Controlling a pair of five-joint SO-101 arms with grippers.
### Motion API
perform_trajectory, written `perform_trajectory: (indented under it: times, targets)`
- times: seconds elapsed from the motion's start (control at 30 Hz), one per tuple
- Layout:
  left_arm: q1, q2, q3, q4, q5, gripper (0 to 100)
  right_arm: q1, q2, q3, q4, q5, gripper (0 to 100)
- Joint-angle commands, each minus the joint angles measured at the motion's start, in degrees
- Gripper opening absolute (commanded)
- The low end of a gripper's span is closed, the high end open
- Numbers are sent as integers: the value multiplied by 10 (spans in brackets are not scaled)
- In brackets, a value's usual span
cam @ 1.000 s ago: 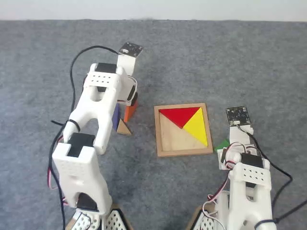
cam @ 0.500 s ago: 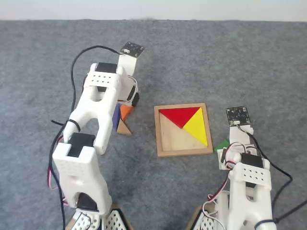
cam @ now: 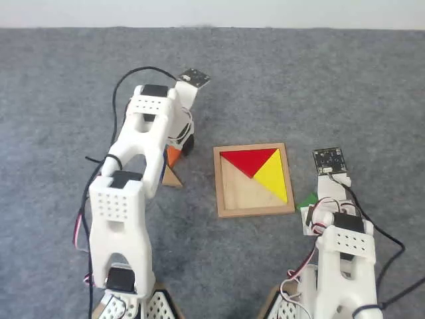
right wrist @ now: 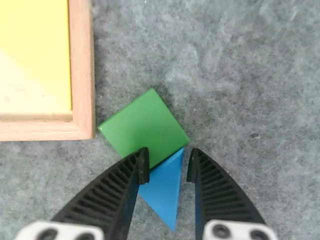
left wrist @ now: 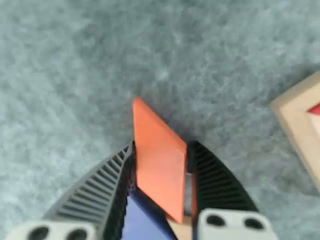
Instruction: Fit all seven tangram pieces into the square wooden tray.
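1 red triangle (cam: 247,161), 1 yellow triangle (cam: 274,178) in tray (cam: 218,181); left hand (left wrist: 161,148) pinches orange piece (left wrist: 157,167), right hand (right wrist: 166,156) spread.

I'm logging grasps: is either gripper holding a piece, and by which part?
The left gripper clamps the orange parallelogram by its two long edges. The right gripper, open, holds nothing.

A mottled grey felt-like cloth (cam: 345,86) spreads flat in front of me, its nap fuzzy and faintly flecked. Along its far edge runs a pale whitish strip of wall (cam: 265,13). The light is soft and even, with only faint shadows.
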Motion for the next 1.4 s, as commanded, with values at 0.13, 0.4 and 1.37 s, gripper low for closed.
perform_trajectory:
  times: [0.13, 0.4, 1.37]
  targets:
    - [-9, 40, -91, 91, 28, 39, -4, -13, -2, -7, 4, 144]
    - [26, 5, -187, 192, 154, 13, -4, -13, -2, -7, 4, 144]
    - [212, 76, -208, 209, 682, 12, -2, -13, -4, -7, 3, 144]
